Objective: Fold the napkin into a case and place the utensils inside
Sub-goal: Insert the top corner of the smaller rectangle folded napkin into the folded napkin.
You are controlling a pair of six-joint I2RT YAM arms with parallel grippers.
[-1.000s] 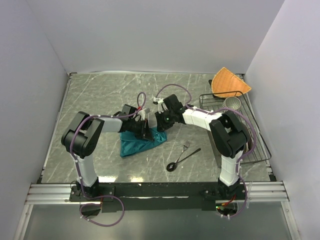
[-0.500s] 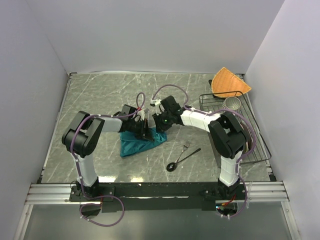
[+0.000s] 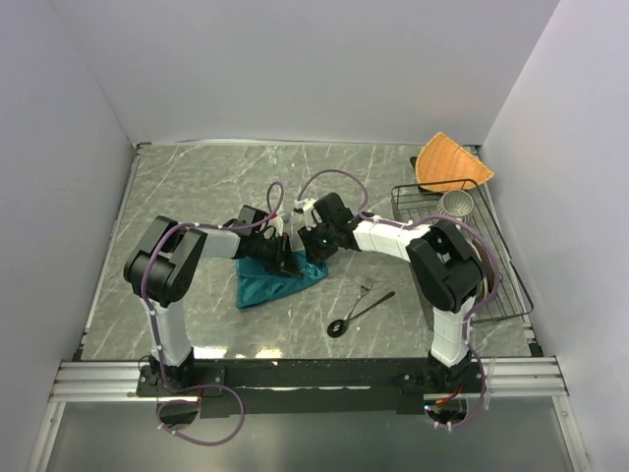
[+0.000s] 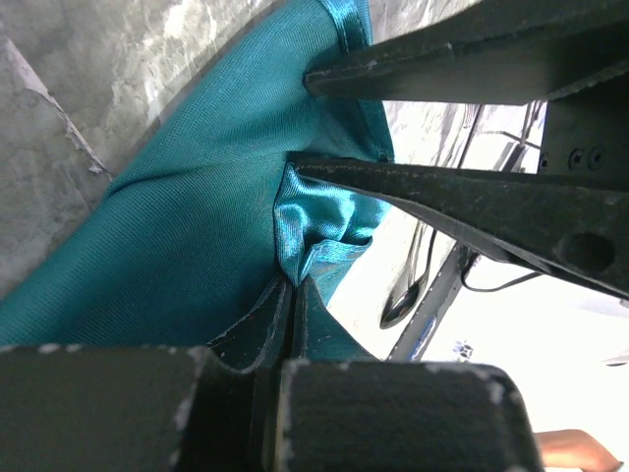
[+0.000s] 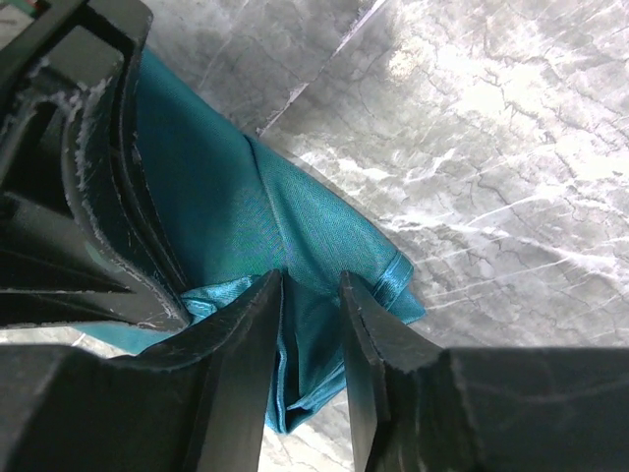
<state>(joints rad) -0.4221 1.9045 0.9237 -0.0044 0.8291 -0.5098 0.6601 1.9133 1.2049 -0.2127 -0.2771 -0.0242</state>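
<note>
The teal napkin (image 3: 263,285) lies bunched in a rough triangle in the middle of the table. My left gripper (image 3: 287,262) is shut on a puckered fold of the napkin (image 4: 187,226) near its right corner; in the left wrist view the left gripper (image 4: 292,281) has its pads pressed together on the cloth. My right gripper (image 3: 308,246) is right beside it, open. In the right wrist view the right gripper (image 5: 312,282) straddles the napkin (image 5: 246,211) with a gap between its jaws. The fork (image 3: 366,287) and the dark spoon (image 3: 360,314) lie to the right of the napkin.
A wire rack (image 3: 506,295) stands at the right edge holding a metal cup (image 3: 455,204). An orange woven fan-shaped cloth (image 3: 452,162) sits at the back right corner. White walls enclose the table on three sides.
The right gripper's jaws have spread apart and come off the napkin fold, and that wrist has turned slightly. The left gripper has kept its hold and stayed put.
</note>
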